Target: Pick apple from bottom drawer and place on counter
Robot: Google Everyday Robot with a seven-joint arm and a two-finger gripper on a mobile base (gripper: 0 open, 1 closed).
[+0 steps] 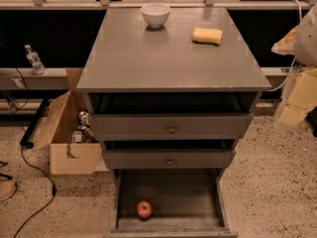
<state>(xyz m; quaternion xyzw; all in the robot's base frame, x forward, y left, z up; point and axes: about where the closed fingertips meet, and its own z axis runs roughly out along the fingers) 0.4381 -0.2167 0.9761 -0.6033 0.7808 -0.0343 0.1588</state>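
Below the front edge of the counter, the apple lies in the open bottom drawer, near its front wall, left of centre; the gripper hangs beyond the counter's right edge, well apart from the apple, fully open. The 2 upper drawers jut out above, so a reach down could strike them, and a glancing touch may roll the apple.

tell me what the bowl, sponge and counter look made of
The bowl: glossy white, likely ceramic. The sponge: soft-looking yellow foam, rounded corners. The counter: probably grey-painted wood, worn pale along its front edge. The end effector hangs right of the counter, at the view's edge.
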